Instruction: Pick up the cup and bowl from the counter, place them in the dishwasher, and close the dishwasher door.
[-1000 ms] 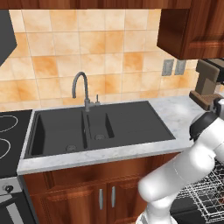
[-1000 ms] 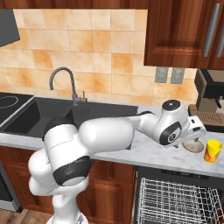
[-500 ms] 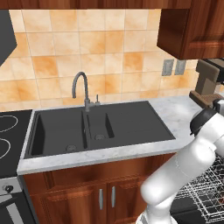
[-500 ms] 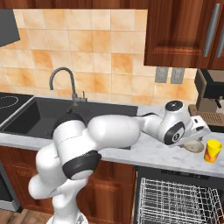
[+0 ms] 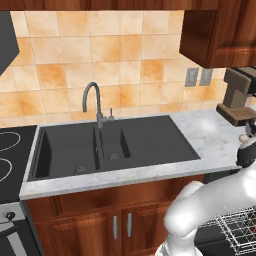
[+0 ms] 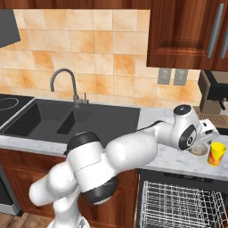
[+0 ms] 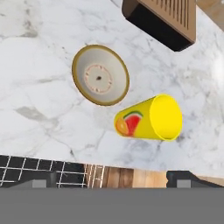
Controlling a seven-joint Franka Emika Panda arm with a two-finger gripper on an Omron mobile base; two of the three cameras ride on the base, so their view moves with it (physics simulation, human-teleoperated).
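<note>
The yellow cup [image 7: 151,117] with a fruit print stands on the marbled counter [image 7: 39,109], right beside the beige bowl [image 7: 100,75] with its brown rim. My gripper [image 7: 116,180] hovers above them, open, its two dark tips set wide apart with nothing between them. In the right base view my hand hangs over the bowl [image 6: 199,149], which it partly hides, and the cup [image 6: 217,154] stands just right of it. Below the counter edge the dishwasher's grey wire rack [image 6: 182,205] stands pulled out. The dishwasher door is folded down open.
A brown coffee machine [image 6: 216,95] stands on the counter just behind the bowl, its base [image 7: 162,19] close by. The dark double sink [image 5: 115,145] with its tap [image 5: 92,102] lies to the left, and a stove [image 5: 7,155] beyond it. Wooden cabinets hang overhead.
The arm's elbow has swung to the right and the hand has shifted slightly right over the bowl. Cup and bowl have not moved. The gripper stays open.
</note>
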